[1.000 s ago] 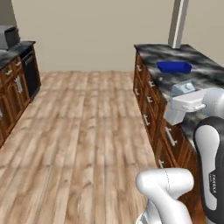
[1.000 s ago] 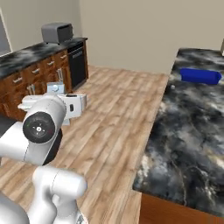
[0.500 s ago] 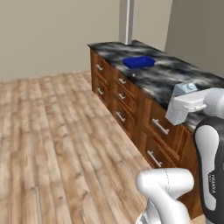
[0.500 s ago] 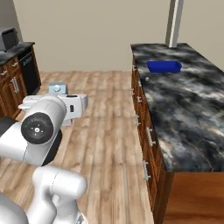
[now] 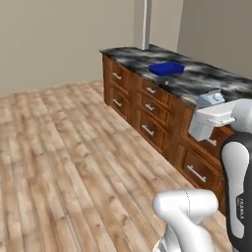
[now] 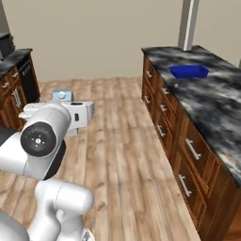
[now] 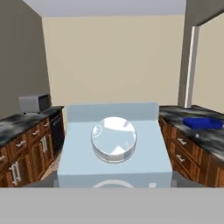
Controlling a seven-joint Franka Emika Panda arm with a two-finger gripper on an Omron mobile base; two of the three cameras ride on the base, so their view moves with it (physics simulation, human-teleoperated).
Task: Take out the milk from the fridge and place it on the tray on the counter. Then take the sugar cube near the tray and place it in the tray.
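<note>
The pincer [image 5: 212, 101] grips the milk [image 7: 114, 146], whose pale top and round cap crowd the hand view, held up in the air short of the tabletop [image 5: 197, 78]. Well beyond it along the tabletop lies the tray [image 5: 167, 68], with a tiny sugar cube [image 7: 197, 135] just beside it. A grey pillar [image 6: 188, 23] rises behind the tray; brown drawers [image 6: 186, 148] sit below, and wooden floor [image 5: 64, 162] lies open alongside.

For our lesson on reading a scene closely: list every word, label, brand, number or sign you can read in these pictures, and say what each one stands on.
Small white lettering runs down the black part of the robot arm's link in the left base view: too blurred to read.
The milk carton's top and round cap, seen in the hand view: no print.
Tray, counter, drawers: none.
</note>
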